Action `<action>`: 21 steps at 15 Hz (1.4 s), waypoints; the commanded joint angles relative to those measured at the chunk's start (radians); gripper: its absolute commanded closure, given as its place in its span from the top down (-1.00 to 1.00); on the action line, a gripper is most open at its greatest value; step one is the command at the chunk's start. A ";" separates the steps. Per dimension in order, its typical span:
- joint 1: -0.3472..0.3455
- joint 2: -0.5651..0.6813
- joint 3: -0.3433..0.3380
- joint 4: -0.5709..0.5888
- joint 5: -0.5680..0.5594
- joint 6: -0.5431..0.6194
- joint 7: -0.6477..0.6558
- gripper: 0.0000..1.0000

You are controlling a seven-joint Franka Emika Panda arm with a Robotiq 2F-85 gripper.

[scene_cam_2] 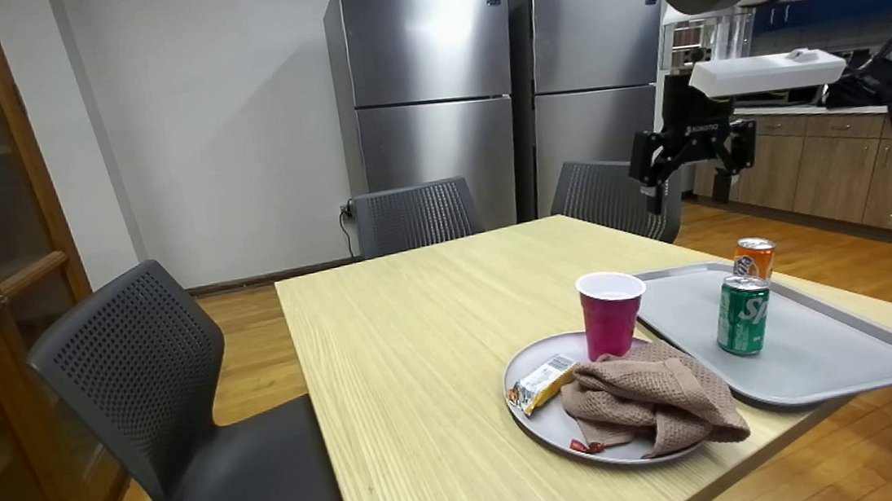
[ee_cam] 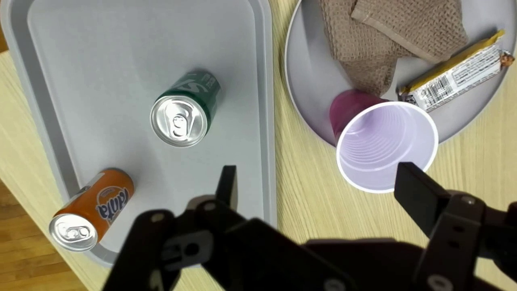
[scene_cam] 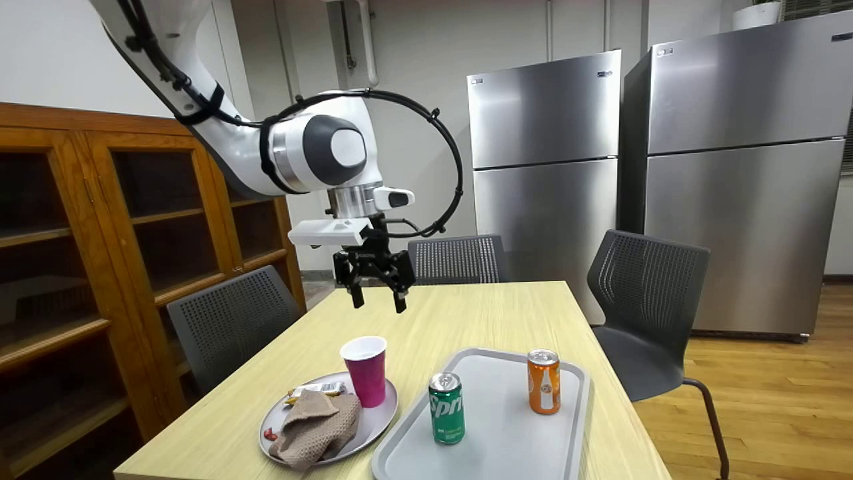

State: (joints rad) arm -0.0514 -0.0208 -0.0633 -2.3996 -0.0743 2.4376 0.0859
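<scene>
My gripper (scene_cam: 378,301) hangs above the table with its jaws wide apart and nothing between them. Nearest below is a magenta cup (scene_cam: 366,383), white inside, standing upright on the rim side of a grey plate (scene_cam_2: 530,430). In the wrist view one fingertip overlaps the edge of the cup's mouth (ee_cam: 383,149), but the exterior views show height between them. A crumpled brown cloth (scene_cam_2: 657,398), a yellow-and-white snack bar (ee_cam: 452,74) and a small red wrapper (scene_cam_2: 586,446) share the plate. On the grey tray (ee_cam: 133,36) stand a green Sprite can (scene_cam: 446,410) and an orange Fanta can (scene_cam: 544,383).
The pale wooden table (scene_cam_2: 423,351) bears the plate and tray side by side, both near its edges. Dark grey chairs (scene_cam: 650,320) surround it. Two steel refrigerators (scene_cam: 546,113) and a wooden glass-door cabinet (scene_cam: 160,220) stand beyond.
</scene>
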 commanded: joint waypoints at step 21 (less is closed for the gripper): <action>0.006 0.084 0.006 0.015 -0.034 0.041 0.042 1.00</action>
State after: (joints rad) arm -0.0503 0.0303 -0.0633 -2.3972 -0.0873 2.4517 0.0995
